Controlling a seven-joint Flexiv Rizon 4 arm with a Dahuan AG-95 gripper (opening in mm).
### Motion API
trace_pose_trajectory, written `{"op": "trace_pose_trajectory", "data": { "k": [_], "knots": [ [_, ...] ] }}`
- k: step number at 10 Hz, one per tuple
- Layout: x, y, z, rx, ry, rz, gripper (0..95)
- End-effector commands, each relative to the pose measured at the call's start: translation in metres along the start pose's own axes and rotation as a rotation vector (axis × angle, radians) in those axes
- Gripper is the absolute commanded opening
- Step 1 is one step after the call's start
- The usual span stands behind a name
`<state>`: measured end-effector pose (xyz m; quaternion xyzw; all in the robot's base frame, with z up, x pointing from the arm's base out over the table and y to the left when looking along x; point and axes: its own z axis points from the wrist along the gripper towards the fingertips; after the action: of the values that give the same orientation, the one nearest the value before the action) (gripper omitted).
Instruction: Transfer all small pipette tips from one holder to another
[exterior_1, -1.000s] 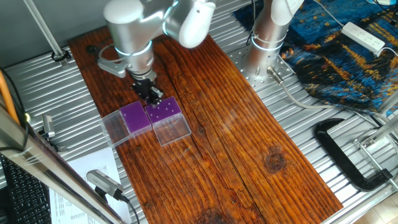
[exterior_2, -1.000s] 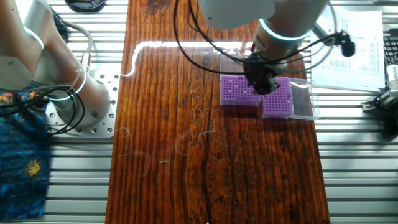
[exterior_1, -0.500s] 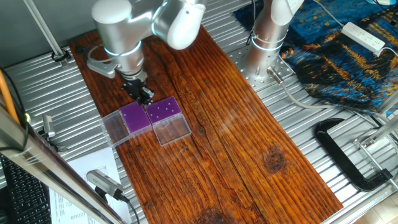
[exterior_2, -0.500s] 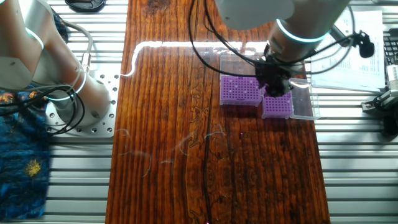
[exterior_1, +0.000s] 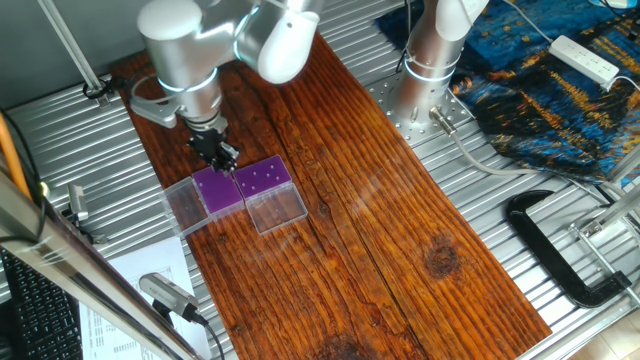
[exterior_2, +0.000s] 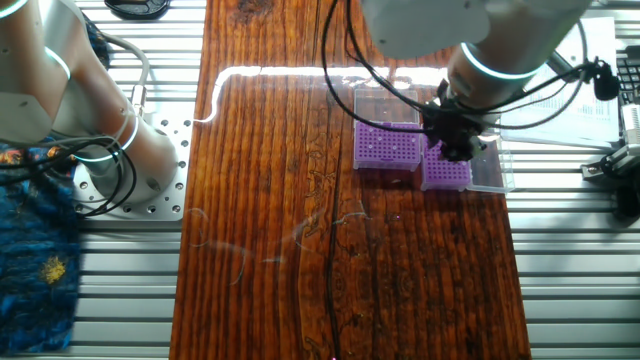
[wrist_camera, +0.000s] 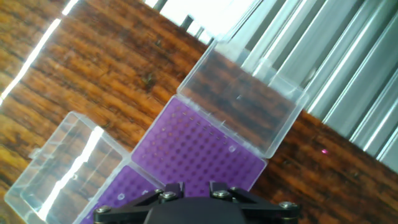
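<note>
Glossy grained wood board (exterior_1: 400, 230), ribbed metal table (exterior_1: 560, 190), clear plastic lids (wrist_camera: 242, 102) w/ matt purple tops (wrist_camera: 199, 155).

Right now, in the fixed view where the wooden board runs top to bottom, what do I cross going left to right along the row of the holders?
Second arm's silver base → bare wooden board → first purple holder → second purple holder, gripper over it → its clear open lid → printed paper sheet.

From the hand view, the end effector (wrist_camera: 186, 198) is cut off at the bottom edge, fingertips visible. It hides part of one holder (exterior_2: 446, 172) in the other fixed view. The small pipette tips (exterior_1: 262, 178) are mere pale specks, uncountable.
</note>
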<state>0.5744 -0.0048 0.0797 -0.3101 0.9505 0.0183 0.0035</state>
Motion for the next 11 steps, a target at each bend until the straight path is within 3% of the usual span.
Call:
{"op": "trace_pose_trajectory", "data": {
  "k": [1,3,5,6,10,11],
  "knots": [
    [0.001,0.001,0.0,-0.001,0.0,0.041,19.0],
    [0.001,0.001,0.0,0.027,0.011,0.193,19.0],
    [0.001,0.001,0.0,0.036,-0.007,0.232,19.0],
    [-0.002,-0.003,0.001,0.045,-0.018,0.237,0.0],
    [-0.018,-0.017,0.004,0.077,-0.038,0.228,0.0],
    [-0.02,-0.018,0.006,0.083,-0.048,0.226,19.0]
  ]
}}
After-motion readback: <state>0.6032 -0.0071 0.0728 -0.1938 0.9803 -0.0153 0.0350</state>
